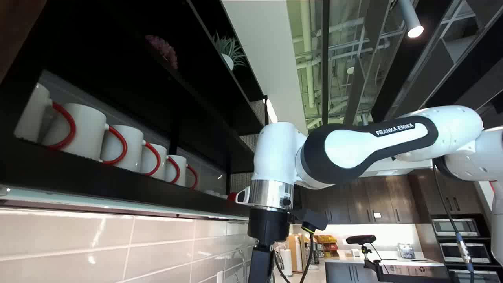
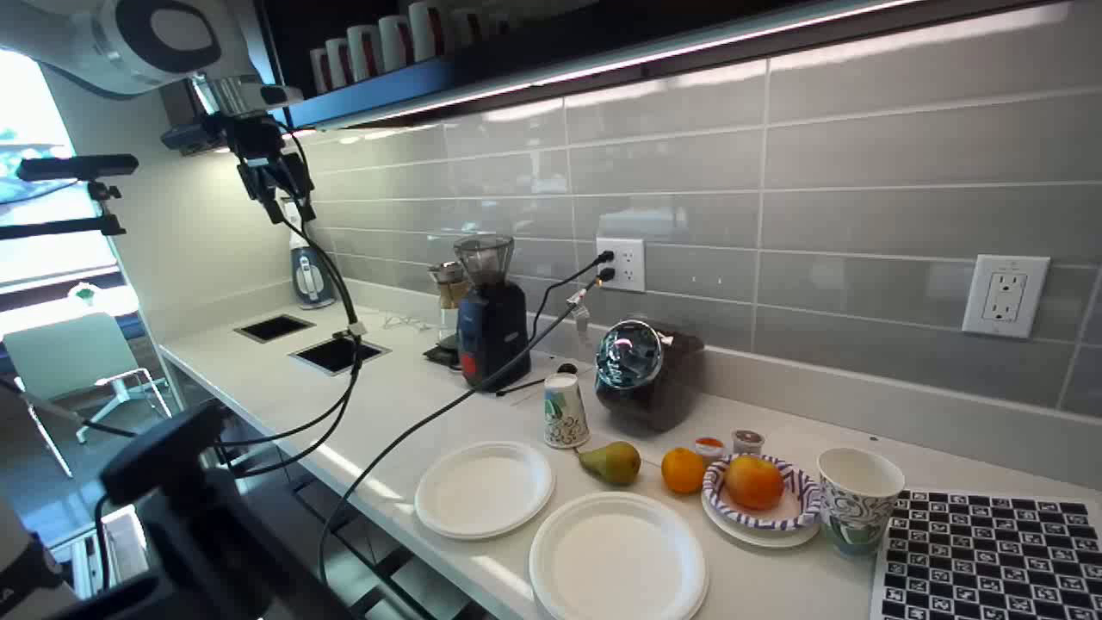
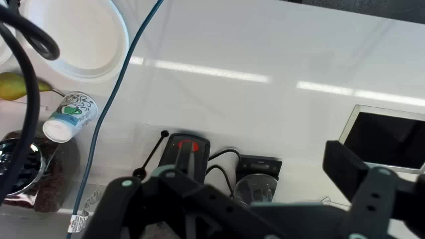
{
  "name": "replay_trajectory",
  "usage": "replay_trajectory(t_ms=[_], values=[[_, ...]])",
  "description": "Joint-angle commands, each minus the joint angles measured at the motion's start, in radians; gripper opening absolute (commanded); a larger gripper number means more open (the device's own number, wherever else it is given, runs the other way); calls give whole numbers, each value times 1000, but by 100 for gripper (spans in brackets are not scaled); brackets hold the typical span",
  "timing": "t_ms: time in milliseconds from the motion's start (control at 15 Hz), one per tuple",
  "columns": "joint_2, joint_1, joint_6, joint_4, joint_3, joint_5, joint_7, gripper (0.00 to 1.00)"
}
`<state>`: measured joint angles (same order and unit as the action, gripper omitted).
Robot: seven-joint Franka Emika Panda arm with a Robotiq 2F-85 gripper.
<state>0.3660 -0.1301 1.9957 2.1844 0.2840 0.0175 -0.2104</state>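
Note:
My gripper (image 2: pixel 292 205) hangs high over the counter, pointing down, with its fingers apart and nothing between them. In the wrist view the dark right-hand finger (image 3: pixel 345 169) stands well away from the other one. Beneath, in that view, lie a black coffee grinder (image 3: pixel 172 142) with a red spot and a black scale (image 3: pixel 260 165) bearing a clear glass vessel (image 3: pixel 254 186). None of them is touched. Further off are a patterned paper cup (image 3: pixel 74 113), a green pear (image 3: pixel 13 86) and a white plate (image 3: pixel 79 36). The fingertips fall below the frame of an exterior view (image 1: pixel 261 263).
Beside the arm runs a black shelf (image 1: pixel 118 181) holding several white mugs (image 1: pixel 84 129) with red handles. A dark cable (image 2: pixel 422 422) crosses the counter. Also there are square openings (image 2: pixel 340 353), an orange (image 2: pixel 683 470), an apple (image 2: pixel 753 482) in a bowl and a large cup (image 2: pixel 859 499).

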Motion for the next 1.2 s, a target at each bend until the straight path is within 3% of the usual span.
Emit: replay_trajectory(t_ms=[0, 467, 933, 1133], values=[[-3, -17, -2, -2, -14, -7, -6, 100], [-15, 4, 2, 18, -28, 7, -51, 100], [2, 113, 338, 357, -134, 18, -227, 100], [-23, 150, 504, 447, -195, 48, -207, 100]])
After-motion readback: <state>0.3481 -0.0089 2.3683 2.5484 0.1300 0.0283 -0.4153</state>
